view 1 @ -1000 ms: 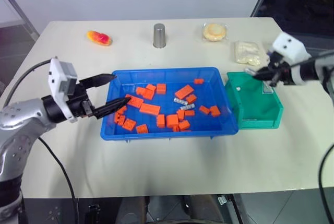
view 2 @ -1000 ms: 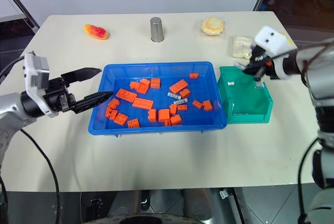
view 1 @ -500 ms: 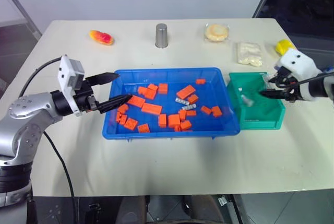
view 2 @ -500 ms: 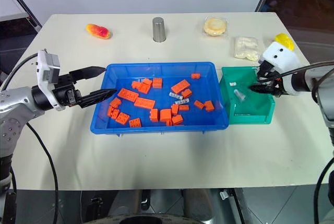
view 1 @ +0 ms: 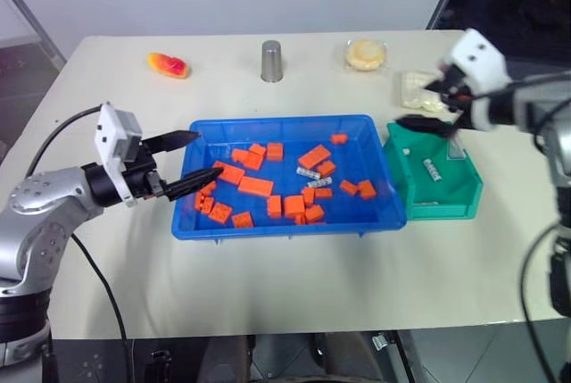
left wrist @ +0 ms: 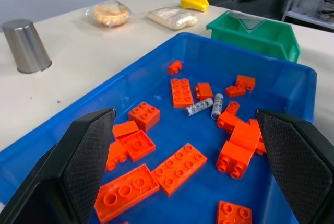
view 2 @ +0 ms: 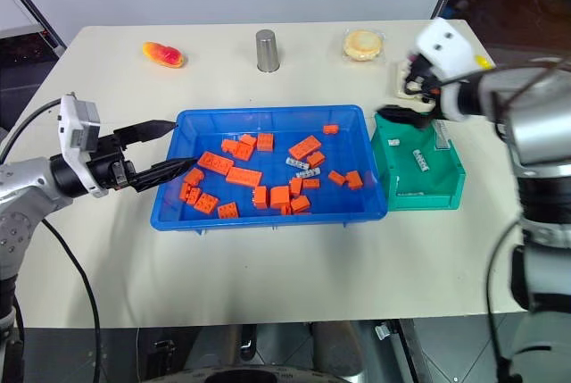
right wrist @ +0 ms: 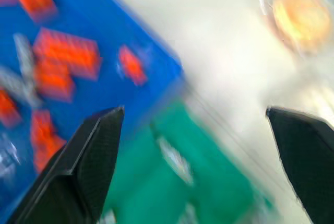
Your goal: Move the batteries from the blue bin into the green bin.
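The left gripper [view 1: 189,160] had its two black fingers spread wide and empty, poised at the left end of the large shallow blue plastic bin [view 1: 268,123], the upper finger over the rim and the lower one reaching just inside, close to the nearest orange blocks; whether it touched them could not be told. The right gripper [view 2: 400,102] also had its fingers wide apart and held nothing, hovering above the rear left corner of the smaller, deeper teal-green plastic bin [view 1: 464,200], which sat just beside the blue bin's right end on the pale worktop [view 1: 285,276]. Inside the blue bin lay many scattered orange rectangular toy blocks [view 1: 256,187] and, near the middle, two small silver-grey cylindrical batteries [left wrist: 198,107] lying close together at an angle among the blocks. In the green bin two batteries [view 1: 431,167] lay on the floor and a smaller pale piece [view 1: 407,151] sat nearer its back left corner, too small to identify. Beyond the bins stood a grey metal cup [view 1: 271,61], a wrapped round bun [view 1: 365,54], a red-and-yellow toy fruit [view 1: 169,64] and a pale bagged item [view 1: 419,91].
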